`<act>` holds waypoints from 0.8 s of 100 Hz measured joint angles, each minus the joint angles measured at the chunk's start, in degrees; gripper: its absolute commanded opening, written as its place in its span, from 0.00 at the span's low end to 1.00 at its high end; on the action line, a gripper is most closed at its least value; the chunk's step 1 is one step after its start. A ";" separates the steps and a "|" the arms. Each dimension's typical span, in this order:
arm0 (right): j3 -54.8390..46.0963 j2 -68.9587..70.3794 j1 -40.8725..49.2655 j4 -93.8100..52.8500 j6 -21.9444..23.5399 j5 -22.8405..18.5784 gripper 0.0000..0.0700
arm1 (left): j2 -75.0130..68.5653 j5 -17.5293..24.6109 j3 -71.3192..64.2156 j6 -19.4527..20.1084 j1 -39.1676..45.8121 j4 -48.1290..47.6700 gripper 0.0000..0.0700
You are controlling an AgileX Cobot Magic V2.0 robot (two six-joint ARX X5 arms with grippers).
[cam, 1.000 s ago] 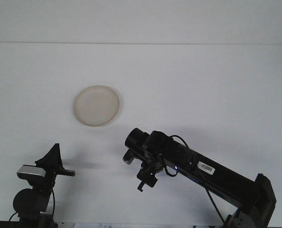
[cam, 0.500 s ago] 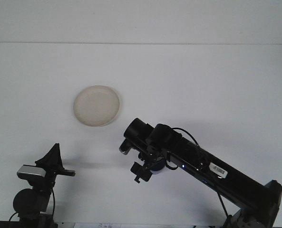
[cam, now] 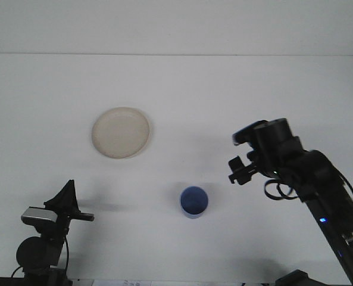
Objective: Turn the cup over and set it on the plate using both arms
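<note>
though finger spacing unclear, right gripper (cam: 239, 173) empty, well apart from blue cup (cam: 194, 202).

Taking the blue cup (cam: 194, 202) as landmark, bare white table (cam: 182, 89) surrounds it on every side, and nothing touches it. The cream plate (cam: 121, 132) lies up and to its left, well apart, with an unobstructed strip of table between the two. The right gripper (cam: 239, 171) hangs to the cup's right and a little higher, with clear space between. The left gripper (cam: 69, 205) sits far to the cup's left, near the table's front edge.
</note>
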 measured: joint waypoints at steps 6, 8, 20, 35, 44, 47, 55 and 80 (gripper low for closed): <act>-4.68 -4.74 -3.96 3.17 0.59 0.02 0.71 | 0.00 0.00 0.02 0.00 -0.02 0.00 0.02; -6.29 -6.36 -5.33 4.20 0.87 0.04 0.71 | 0.00 0.00 0.00 0.00 -0.02 0.00 0.02; -15.54 -15.65 -12.11 9.88 2.60 0.15 0.71 | 0.00 0.00 0.00 0.00 -0.02 0.00 0.02; -24.30 -27.41 -15.15 14.86 4.04 0.09 0.71 | 0.00 0.00 0.00 0.00 -0.02 0.00 0.02; -28.46 -33.75 -15.19 17.75 5.68 0.02 0.67 | 0.00 0.00 0.00 0.00 -0.02 0.00 0.02; -29.68 -35.52 -15.19 18.38 6.40 0.00 0.61 | 0.00 0.00 0.00 0.00 0.00 0.00 0.02; -32.52 -39.74 -15.19 19.10 8.15 0.02 0.36 | 0.00 0.00 0.00 0.00 -0.02 0.00 0.02; -35.21 -43.63 -15.19 20.57 9.81 0.02 0.00 | 0.00 0.00 0.00 0.00 -0.02 0.00 0.02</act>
